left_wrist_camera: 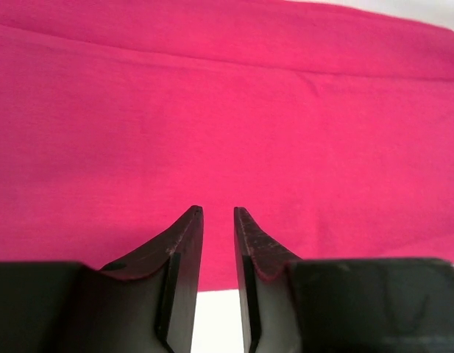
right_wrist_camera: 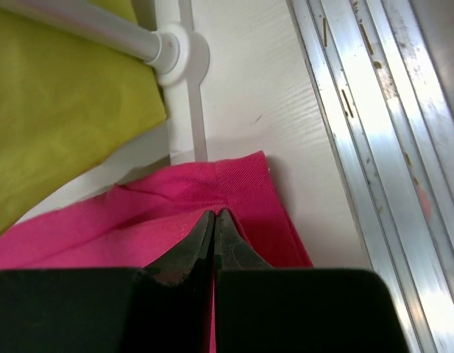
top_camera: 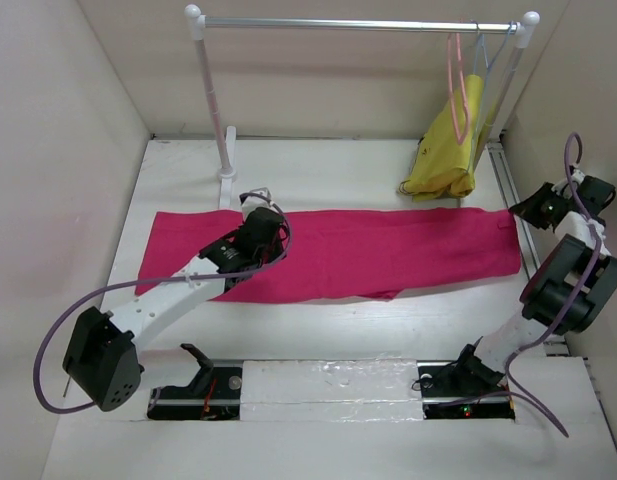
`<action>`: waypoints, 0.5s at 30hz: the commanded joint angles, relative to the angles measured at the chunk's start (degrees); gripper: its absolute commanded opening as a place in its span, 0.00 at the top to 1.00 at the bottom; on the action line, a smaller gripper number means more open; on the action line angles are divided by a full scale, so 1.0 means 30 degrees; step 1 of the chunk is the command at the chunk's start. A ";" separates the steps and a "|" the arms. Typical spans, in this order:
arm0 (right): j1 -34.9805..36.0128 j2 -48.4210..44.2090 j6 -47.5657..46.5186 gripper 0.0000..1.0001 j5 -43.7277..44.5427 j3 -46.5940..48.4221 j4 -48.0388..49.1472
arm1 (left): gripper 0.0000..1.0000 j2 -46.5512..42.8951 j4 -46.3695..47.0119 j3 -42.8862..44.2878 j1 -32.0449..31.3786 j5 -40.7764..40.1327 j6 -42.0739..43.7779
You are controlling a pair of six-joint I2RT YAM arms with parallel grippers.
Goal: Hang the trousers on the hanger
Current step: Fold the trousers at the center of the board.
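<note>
The magenta trousers (top_camera: 408, 250) lie flat across the middle of the table, running left to right. My left gripper (top_camera: 271, 222) hovers over their left part. In the left wrist view its jaws (left_wrist_camera: 218, 209) stand a little open above the cloth (left_wrist_camera: 227, 110), with nothing between them. My right gripper (top_camera: 516, 210) is at the trousers' right end. Seen from the right wrist it (right_wrist_camera: 215, 212) is shut on a puckered fold of the pink cloth (right_wrist_camera: 241, 184) near its corner. The salmon-pink hanger (top_camera: 455, 90) hangs on the rail (top_camera: 358, 24) at the back right.
A mustard-yellow garment (top_camera: 450, 150) hangs beside the pink hanger, and its hem reaches the table just behind the trousers' right end (right_wrist_camera: 57, 95). The rail's posts (top_camera: 216, 110) stand at back left and back right (right_wrist_camera: 171, 48). An aluminium track (right_wrist_camera: 374, 147) runs along the right wall.
</note>
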 commanded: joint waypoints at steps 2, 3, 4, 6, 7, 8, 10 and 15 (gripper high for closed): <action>0.0440 0.2045 0.2164 1.00 -0.1738 0.1001 0.4759 | 0.76 -0.0315 -0.0085 0.0633 0.0598 -0.1707 -0.0170; 0.0993 0.1988 0.1993 1.00 -0.1712 0.1553 0.5253 | 0.71 -0.0023 0.0062 0.0749 0.0861 -0.1357 0.0355; 0.1260 0.1814 0.1528 1.00 -0.1103 0.1878 0.3953 | 0.70 0.0473 -0.0168 0.1504 0.1473 -0.0744 0.0389; 0.1903 0.1345 0.0296 1.00 -0.0542 0.2406 0.3066 | 0.62 0.2259 -0.0463 0.2473 0.1684 -0.0242 0.0710; 0.1907 0.1227 0.0002 1.00 0.0040 0.2466 0.2423 | 0.62 0.3077 -0.0869 0.3639 0.1684 -0.0617 0.0741; 0.1907 0.1052 -0.0233 1.00 0.0307 0.2322 0.2243 | 0.62 0.4623 -0.0874 0.4173 0.1684 -0.0766 0.0741; 0.1907 0.0699 -0.0206 1.00 0.0397 0.1477 0.2502 | 0.62 0.6182 -0.0816 0.5895 0.1860 -0.1204 0.0800; 0.1907 0.0230 0.0349 1.00 0.0135 -0.0051 0.3441 | 0.64 1.1838 -0.1952 0.9970 0.2036 -0.1265 0.1092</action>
